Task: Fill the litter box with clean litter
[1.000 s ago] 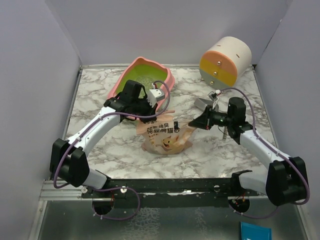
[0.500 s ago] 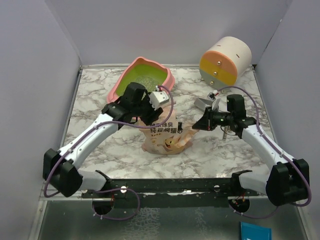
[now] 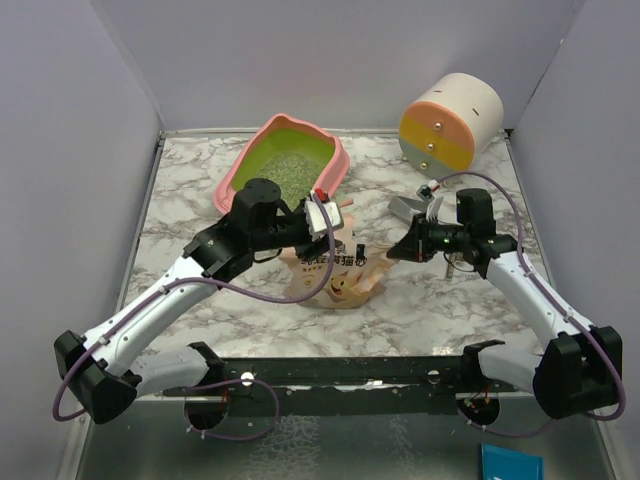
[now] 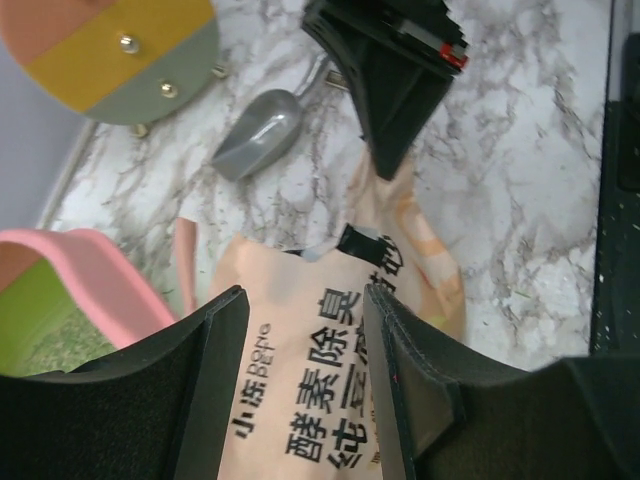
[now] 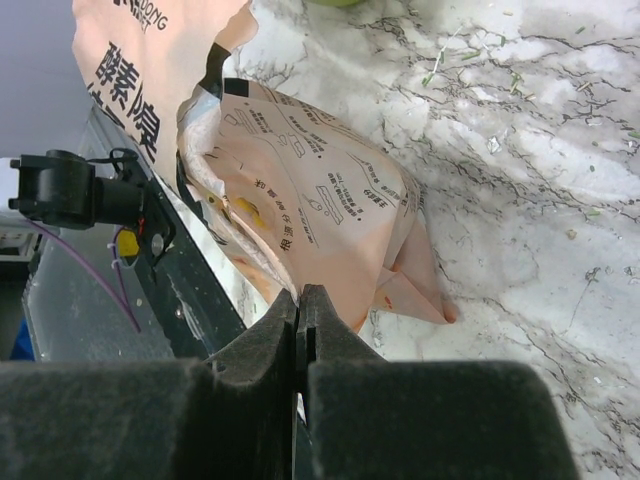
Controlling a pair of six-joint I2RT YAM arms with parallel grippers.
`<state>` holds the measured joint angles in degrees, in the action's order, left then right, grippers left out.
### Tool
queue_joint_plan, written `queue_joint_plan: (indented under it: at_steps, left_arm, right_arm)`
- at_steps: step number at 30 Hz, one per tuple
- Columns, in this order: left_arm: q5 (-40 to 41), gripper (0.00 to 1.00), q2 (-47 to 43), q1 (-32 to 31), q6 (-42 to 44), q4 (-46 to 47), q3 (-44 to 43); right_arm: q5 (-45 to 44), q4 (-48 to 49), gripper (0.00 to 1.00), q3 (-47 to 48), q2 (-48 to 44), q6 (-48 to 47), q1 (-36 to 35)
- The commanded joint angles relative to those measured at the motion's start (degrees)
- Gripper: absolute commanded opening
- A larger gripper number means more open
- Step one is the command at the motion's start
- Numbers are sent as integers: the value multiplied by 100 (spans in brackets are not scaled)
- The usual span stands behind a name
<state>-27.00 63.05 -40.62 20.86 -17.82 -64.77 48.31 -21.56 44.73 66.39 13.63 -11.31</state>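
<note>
**Grippers at the litter pouch, box beyond**

Right gripper, fingers pressed together, pinches the 3 o'clock corner of the beige-orange pouch, which sits at the middle of the marble table. Left gripper, at the pouch's 12 o'clock edge, has its fingers spread, with the pouch's printed top showing in the gap. Grey scoop lies on the table at 2 o'clock from the pouch. Litter box sits farther back at 11 o'clock, with pale clean litter spread over its green floor. Round drawer cabinet stands in the far 1 o'clock corner.
</note>
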Motion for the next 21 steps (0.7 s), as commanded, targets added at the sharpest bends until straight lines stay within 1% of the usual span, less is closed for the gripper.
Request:
queue_joint_plan:
  at_steps: [1, 4, 8, 11, 14, 19, 21]
  left_arm:
    - [217, 54, 242, -452, 526, -366, 107]
    - [423, 58, 415, -717, 745, -662, 92]
    - [926, 62, 562, -1081, 1035, -691, 238]
    - [1251, 63, 753, -1190, 1245, -664, 339]
    - [1500, 63, 835, -1211, 1437, -280, 567]
    - [1980, 63, 841, -1229, 1706, 611, 997]
    - [2057, 63, 841, -1237, 1781, 857, 1093]
  right_arm:
    - [-185, -96, 1, 224, -120, -57, 50]
    - [-189, -90, 1, 242, -130, -63, 50]
    - [-142, -74, 1, 223, -159, -50, 50]
    - [-98, -80, 1, 190, -210, -46, 50]
    - [-68, -104, 1, 168, -292, -50, 54]
    - [-44, -173, 1, 174, -393, -90, 50]
    - [-20, -197, 1, 181, -400, -97, 51]
